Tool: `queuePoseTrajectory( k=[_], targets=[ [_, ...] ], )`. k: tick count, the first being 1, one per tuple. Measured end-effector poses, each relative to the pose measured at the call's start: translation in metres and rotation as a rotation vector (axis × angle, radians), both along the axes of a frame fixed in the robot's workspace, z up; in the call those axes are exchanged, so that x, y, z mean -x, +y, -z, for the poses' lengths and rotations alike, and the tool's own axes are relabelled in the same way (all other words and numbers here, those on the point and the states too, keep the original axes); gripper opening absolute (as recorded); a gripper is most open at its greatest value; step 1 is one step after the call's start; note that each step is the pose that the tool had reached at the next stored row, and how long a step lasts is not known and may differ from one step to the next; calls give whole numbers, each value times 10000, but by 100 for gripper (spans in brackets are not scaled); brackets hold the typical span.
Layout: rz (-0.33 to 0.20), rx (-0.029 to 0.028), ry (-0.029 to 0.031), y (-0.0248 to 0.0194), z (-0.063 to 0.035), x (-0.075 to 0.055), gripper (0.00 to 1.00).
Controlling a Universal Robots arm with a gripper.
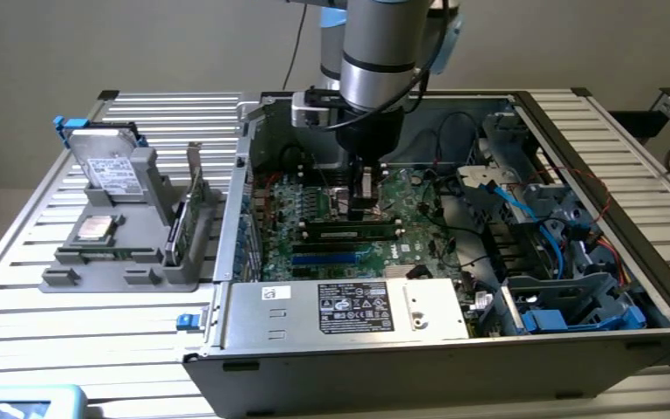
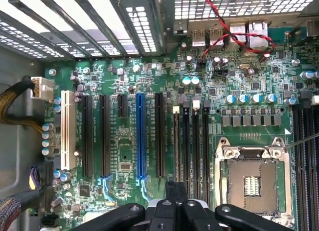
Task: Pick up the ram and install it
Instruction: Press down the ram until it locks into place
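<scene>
The ram [image 1: 352,233] is a thin green stick with black chips, standing in a black slot on the motherboard [image 1: 417,196] inside the open computer case. In the wrist view the ram [image 2: 176,146] shows edge-on in the first of several narrow slots beside the empty processor socket [image 2: 251,183]. My gripper [image 1: 365,208] reaches down into the case just behind the ram in the exterior view. Its black fingers are shut together over one end of that slot, with the gripper [image 2: 176,188] holding nothing that I can see. Whether the tips touch the ram is not clear.
A silver power supply [image 1: 347,307] fills the case's front. Blue and black cables [image 1: 509,201] and drive cages crowd the exterior view's right. On the exterior view's left a grey holder [image 1: 62,278] carries a drive [image 1: 112,170], a square silvery chip [image 1: 93,229] and an upright card [image 1: 193,205].
</scene>
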State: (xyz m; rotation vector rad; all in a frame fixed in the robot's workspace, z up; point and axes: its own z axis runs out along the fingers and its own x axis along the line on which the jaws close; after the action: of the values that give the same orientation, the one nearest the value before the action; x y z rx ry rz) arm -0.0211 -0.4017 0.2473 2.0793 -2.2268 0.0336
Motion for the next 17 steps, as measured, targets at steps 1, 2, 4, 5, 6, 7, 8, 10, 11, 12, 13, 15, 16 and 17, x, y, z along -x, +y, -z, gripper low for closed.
queuePoseTrajectory(
  k=[1, 2, 4, 5, 6, 7, 8, 10, 11, 12, 13, 15, 16, 17],
  targets=[
    [139, 1, 0, 0, 0, 0, 11],
    [292, 0, 0, 0, 1, 0, 11],
    [584, 1, 0, 0, 2, 0, 11],
    [730, 1, 0, 0, 2, 0, 11],
    [873, 1, -2, 0, 3, 0, 11],
    [1012, 0, -6, 0, 4, 0, 11],
    [1149, 0, -15, 0, 5, 0, 11],
    [1412, -2, -40, 0, 7, 0, 11],
    [1526, -3, -57, 0, 8, 0, 11],
    [1621, -4, -87, 0, 9, 0, 11],
    [1704, -7, -117, 0, 9, 0, 11],
    [1918, -10, -152, 0, 9, -1, 11],
    [2041, -9, -163, 0, 9, 0, 11],
    [2167, -7, -167, 0, 8, 0, 11]
  ],
)
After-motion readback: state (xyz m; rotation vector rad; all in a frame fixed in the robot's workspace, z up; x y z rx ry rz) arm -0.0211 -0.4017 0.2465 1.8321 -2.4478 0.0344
